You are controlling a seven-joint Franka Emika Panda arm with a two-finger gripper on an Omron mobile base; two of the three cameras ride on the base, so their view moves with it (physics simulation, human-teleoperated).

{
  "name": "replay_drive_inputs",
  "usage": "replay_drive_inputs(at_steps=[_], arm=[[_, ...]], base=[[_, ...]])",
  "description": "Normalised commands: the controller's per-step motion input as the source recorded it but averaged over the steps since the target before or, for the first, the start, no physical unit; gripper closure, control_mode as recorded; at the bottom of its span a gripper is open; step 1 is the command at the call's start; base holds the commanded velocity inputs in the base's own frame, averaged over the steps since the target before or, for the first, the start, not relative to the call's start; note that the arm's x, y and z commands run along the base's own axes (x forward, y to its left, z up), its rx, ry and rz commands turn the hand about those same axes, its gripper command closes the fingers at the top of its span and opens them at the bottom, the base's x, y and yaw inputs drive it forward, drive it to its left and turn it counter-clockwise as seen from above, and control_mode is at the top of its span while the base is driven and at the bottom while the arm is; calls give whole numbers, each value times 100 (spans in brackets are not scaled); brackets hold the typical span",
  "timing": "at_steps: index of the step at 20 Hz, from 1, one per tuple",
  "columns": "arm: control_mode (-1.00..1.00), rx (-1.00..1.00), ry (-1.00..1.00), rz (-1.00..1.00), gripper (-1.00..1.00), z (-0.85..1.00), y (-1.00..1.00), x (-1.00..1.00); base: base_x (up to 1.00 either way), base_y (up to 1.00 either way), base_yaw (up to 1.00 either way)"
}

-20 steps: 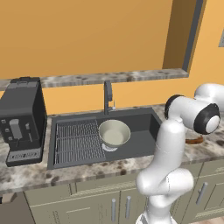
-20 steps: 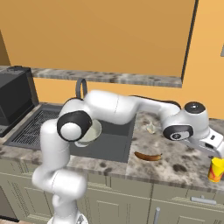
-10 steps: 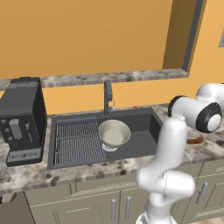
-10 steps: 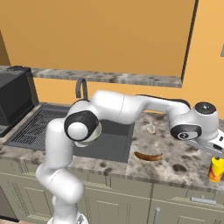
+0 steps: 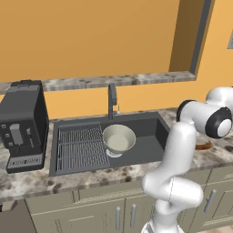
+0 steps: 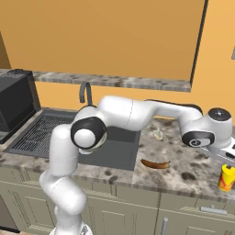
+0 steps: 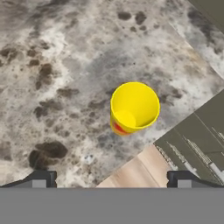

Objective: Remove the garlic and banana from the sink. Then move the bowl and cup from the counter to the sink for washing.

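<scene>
The yellow cup (image 7: pixel 133 107) with a red mark stands upright on the speckled counter, close to the counter's front edge, and it also shows at the far right as the cup (image 6: pixel 226 177). My gripper (image 6: pixel 227 158) hangs open just above it, with the cup below and between the finger tips (image 7: pixel 41 179). The cream bowl (image 5: pixel 118 139) sits in the dark sink (image 5: pixel 145 125) beside the ribbed rack. On the counter right of the sink lie the banana (image 6: pixel 155 164) and the garlic (image 6: pixel 158 134).
A black coffee machine (image 5: pixel 22 125) stands left of the sink. The dark faucet (image 5: pixel 111 98) rises behind the basin under a stone ledge (image 5: pixel 113 82). My arm stretches across the sink's right side. Cabinet fronts (image 6: pixel 183 215) run below the counter.
The arm has swung further right and slightly down, bringing the open hand over the cup. The bowl, banana and garlic have not moved.
</scene>
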Motion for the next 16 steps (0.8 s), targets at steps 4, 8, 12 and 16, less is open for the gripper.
replay_drive_inputs(at_steps=[4,8,12,16], arm=[[-100,0,1,0,-100,-11,0,8],[-100,0,2,0,-100,-9,0,11],[-100,3,15,0,-100,-6,-1,19],[-100,3,12,0,-100,-3,-7,14]], base=[[0,0,0],[0,0,0],[0,0,0],[0,0,0]])
